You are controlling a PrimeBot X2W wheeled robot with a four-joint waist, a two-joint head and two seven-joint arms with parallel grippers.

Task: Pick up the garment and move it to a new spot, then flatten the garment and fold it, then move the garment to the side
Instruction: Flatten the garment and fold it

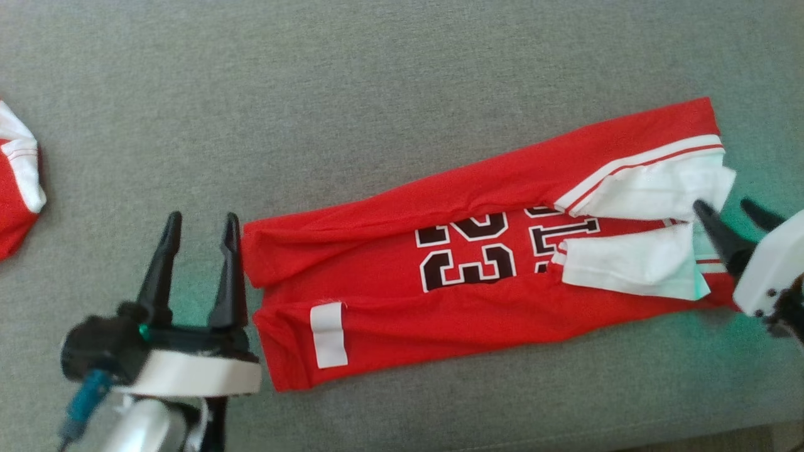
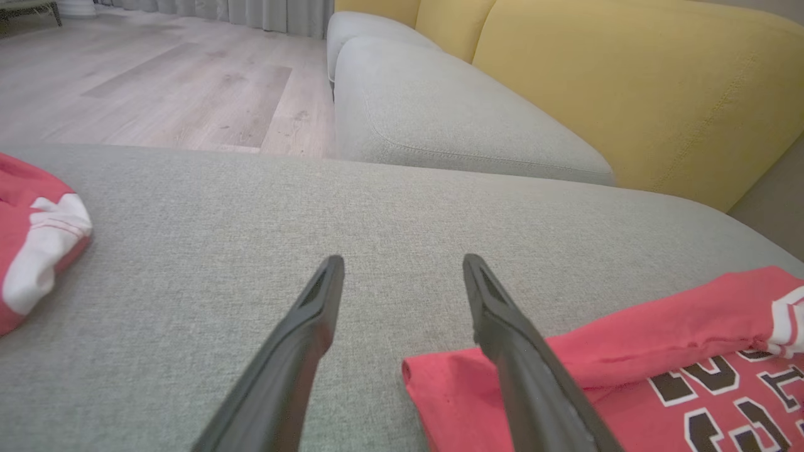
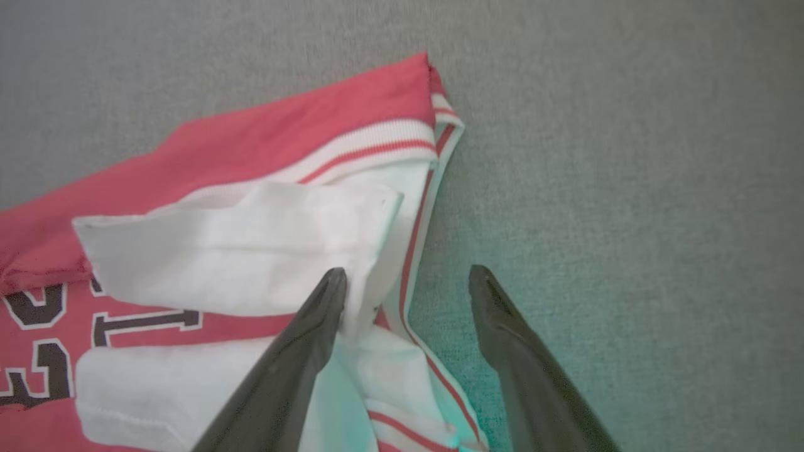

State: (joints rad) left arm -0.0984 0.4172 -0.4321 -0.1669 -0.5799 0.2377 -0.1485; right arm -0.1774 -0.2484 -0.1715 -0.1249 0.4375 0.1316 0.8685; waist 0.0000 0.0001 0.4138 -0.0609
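Note:
The garment [image 1: 402,314] is a red jersey with white sleeves and black "23" lettering. It lies on the grey cushion as a long band with both long sides folded in. My left gripper [image 1: 201,216] stands open just off its left end, the right finger close beside the red edge [image 2: 440,383]. My right gripper [image 1: 732,207] is open at the collar end. One finger lies over the white sleeve [image 3: 251,251] and the other hangs over bare cushion. Neither holds cloth.
A second red and white garment [image 1: 16,188] lies at the cushion's left edge [image 2: 31,245]. In the left wrist view, another grey seat [image 2: 452,119], a yellow backrest [image 2: 634,81] and wooden floor [image 2: 157,81] lie beyond.

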